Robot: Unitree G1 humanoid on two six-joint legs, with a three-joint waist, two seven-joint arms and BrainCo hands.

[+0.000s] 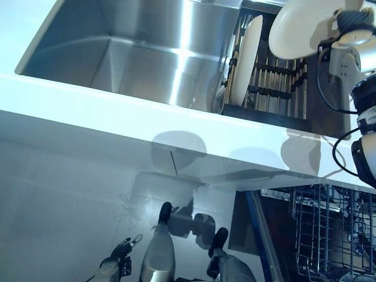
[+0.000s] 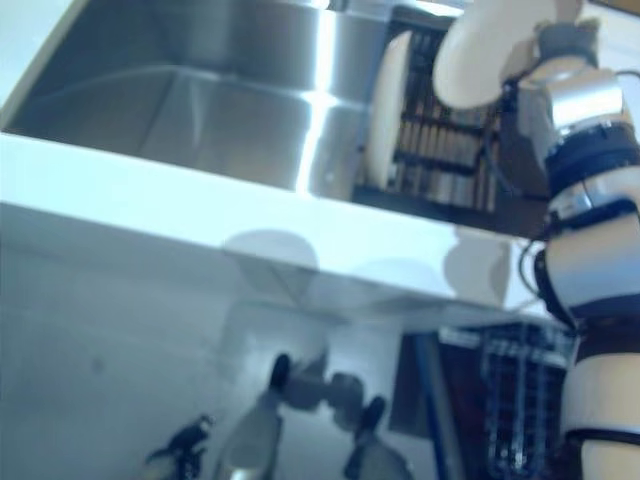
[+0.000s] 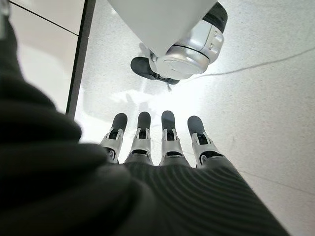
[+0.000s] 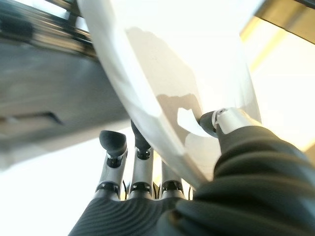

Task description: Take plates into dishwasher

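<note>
The white plate, pinched between thumb and fingers of the right hand, hangs above the drying rack where another plate stands, so carry it level and low to the dishwasher basket, left hand relaxed, idle.

Right hand raised, pinching; left hand lowered, fingers straight.

white counter | steel sink | drying rack, plate upright
</note>
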